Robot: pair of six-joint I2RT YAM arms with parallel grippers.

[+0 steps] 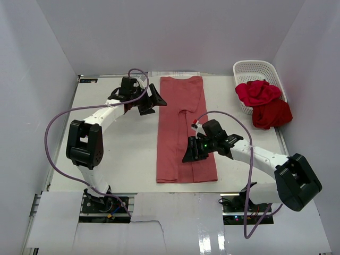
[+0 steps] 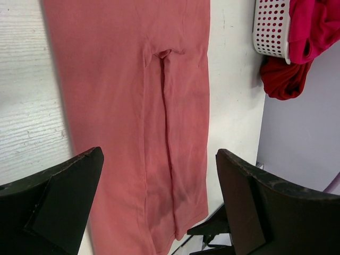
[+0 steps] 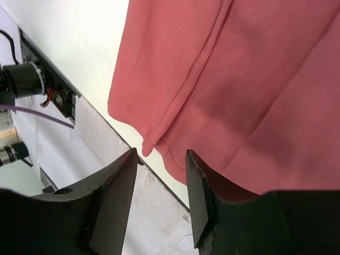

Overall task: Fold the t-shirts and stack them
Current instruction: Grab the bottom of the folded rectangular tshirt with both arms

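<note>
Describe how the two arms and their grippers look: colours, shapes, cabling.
Both the left arm and right arm have white links joined by bulky black joint housings. A purple cable loops alongside each. The left gripper and right gripper are black, with broad wedge-shaped fingers scuffed at the edges. A small green light glows by the right wrist.

The dusty salmon shirt lies flat in the middle of the table, folded lengthwise into a long narrow strip running from the far edge toward the near one, its two folded-in sides meeting along the centre. The bright crimson shirt sits crumpled in the white basket at the far right; the dark red shirt is bunched just in front of it
</note>
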